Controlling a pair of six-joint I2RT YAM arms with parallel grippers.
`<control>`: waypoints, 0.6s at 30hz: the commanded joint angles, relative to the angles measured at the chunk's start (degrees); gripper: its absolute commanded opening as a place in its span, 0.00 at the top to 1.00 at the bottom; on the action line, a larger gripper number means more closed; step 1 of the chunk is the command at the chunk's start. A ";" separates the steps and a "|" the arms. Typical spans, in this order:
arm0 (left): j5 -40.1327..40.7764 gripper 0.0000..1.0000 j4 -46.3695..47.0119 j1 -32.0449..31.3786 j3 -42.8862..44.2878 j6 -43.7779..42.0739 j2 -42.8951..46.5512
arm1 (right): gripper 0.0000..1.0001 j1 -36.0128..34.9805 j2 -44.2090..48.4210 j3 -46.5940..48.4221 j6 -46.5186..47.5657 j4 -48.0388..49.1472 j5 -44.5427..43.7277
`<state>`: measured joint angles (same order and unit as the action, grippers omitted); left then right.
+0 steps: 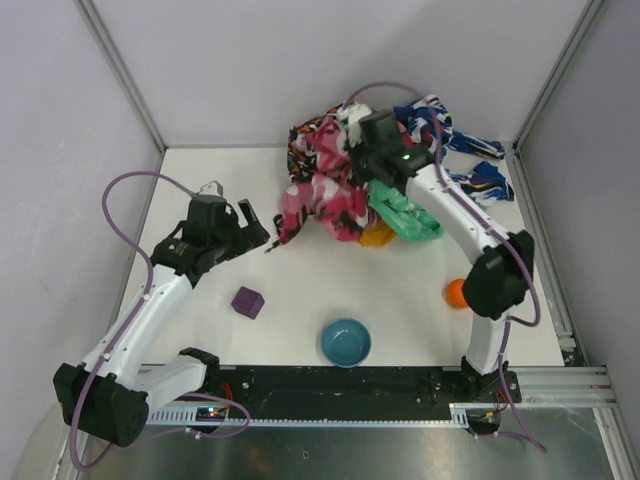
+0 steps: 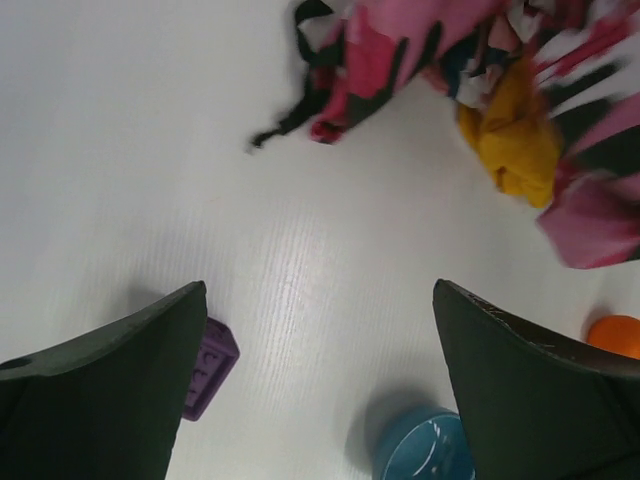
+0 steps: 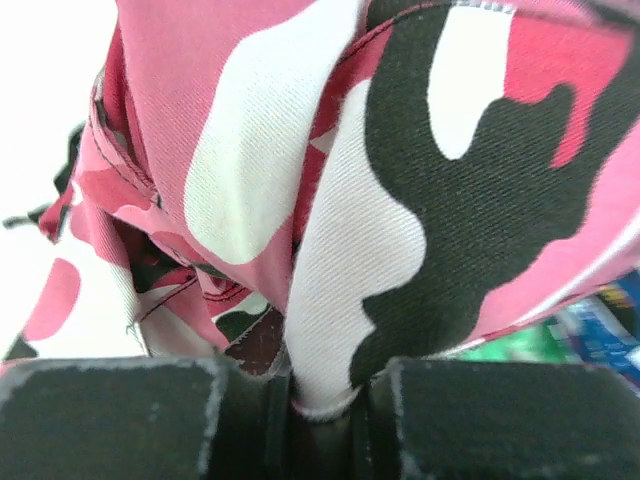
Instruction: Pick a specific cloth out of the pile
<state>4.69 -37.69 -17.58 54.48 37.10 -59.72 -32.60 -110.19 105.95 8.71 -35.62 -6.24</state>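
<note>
The pile [image 1: 345,170] lies at the back middle: pink camouflage, green, blue-and-white and black printed cloths. The small yellow-orange cloth [image 1: 377,236] peeks out at its near edge, under the green cloth [image 1: 405,215]; it also shows in the left wrist view [image 2: 515,140]. My right gripper [image 1: 368,160] is on top of the pile, shut on a fold of the pink camouflage cloth [image 3: 330,230]. My left gripper [image 1: 255,228] is open and empty, left of the pile, above the table.
A purple block [image 1: 248,301] lies near the left arm and shows in the left wrist view [image 2: 207,368]. A blue bowl [image 1: 346,342] sits front middle. A small orange ball [image 1: 456,292] lies by the right arm. White walls enclose the table.
</note>
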 commanded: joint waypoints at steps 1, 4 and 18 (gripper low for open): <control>-5.02 0.00 4.02 0.28 4.20 -2.01 -1.73 | 1.00 7.02 9.66 11.34 -9.14 18.83 -1.13; -8.37 0.00 5.94 -0.27 5.98 -3.21 -4.46 | 1.00 14.28 7.20 14.89 -17.51 17.57 -0.66; -17.23 0.00 11.02 -12.85 27.86 -9.44 -37.76 | 1.00 28.00 -15.33 9.14 -32.36 7.47 0.15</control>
<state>-8.23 -28.84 -26.89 74.52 31.42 -87.92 -3.97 -121.62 116.68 -19.81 -28.40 -5.54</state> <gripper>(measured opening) 0.994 0.152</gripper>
